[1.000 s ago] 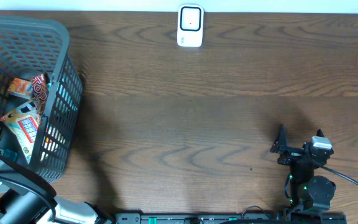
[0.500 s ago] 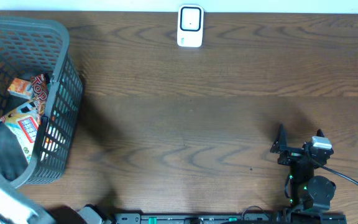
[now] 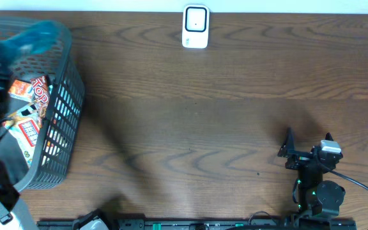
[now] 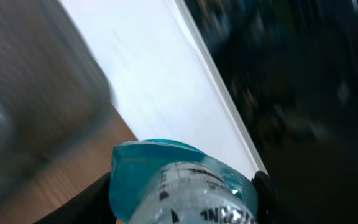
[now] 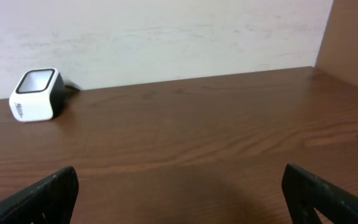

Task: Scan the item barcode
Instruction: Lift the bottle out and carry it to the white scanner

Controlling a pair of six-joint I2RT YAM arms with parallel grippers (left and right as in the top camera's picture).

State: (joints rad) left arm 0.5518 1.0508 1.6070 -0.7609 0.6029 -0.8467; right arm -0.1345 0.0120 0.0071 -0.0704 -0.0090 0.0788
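— Holding anything on your left?
— Yes. My left gripper (image 4: pixel 180 198) is clamped on the item (image 4: pixel 157 163), whose teal end pokes out between the fingers. From overhead it is a blur above the far corner of the basket (image 3: pixel 66 96).
— And your right?
— My right gripper (image 5: pixel 184 198) has its fingers wide apart, low over the bench (image 3: pixel 222 115). The scanner (image 3: pixel 195 27) sits at the far edge, well apart from both.

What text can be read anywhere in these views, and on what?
"TOP" (partial): red snack packet in the basket.
Black print on the teal-capped item in the left gripper: blurred, unreadable.
Marking on the white scanner: too small to read.
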